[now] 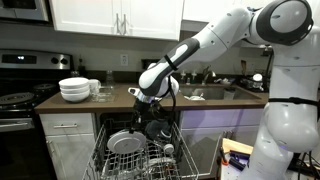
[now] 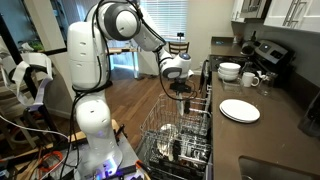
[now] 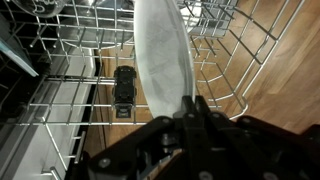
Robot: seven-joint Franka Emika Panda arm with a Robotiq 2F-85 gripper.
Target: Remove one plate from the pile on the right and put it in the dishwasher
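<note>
Wrist view: fingers [image 3: 205, 118] clenched on the rim of a white plate [image 3: 165, 50]. The plate stands on edge, seen nearly edge-on, and reaches away from the fingers over the grey wire rack [image 3: 60, 100] of the dishwasher. Rack tines on both sides of it; whether its far edge touches the wires cannot be told. A small dark object [image 3: 123, 90] shows below, through the wires, just beside the plate's line. Wooden floor visible past the rack on one side.

Exterior views: arm bent down from the white robot body, fingers [image 1: 150, 100] low over the pulled-out rack of the open dishwasher [image 1: 140, 158]. The held plate shows clearly in one view. It is the round pale dish [image 1: 125, 142] tilted over the rack, held in the fingers. Same pose in the other angle: fingers [image 2: 180, 88] above the rack, dishwasher [image 2: 180, 140] open beside the counter.

Counter surface [image 2: 285, 125], dark: the pile [image 2: 240, 110] of flat white plates sits on it, well apart from the fingers. Farther along, a stack of white bowls [image 2: 230, 70] with a white mug [image 2: 250, 79] just beside it. The bowls [image 1: 74, 90] also show in an exterior view, near the stove [image 1: 15, 100].
</note>
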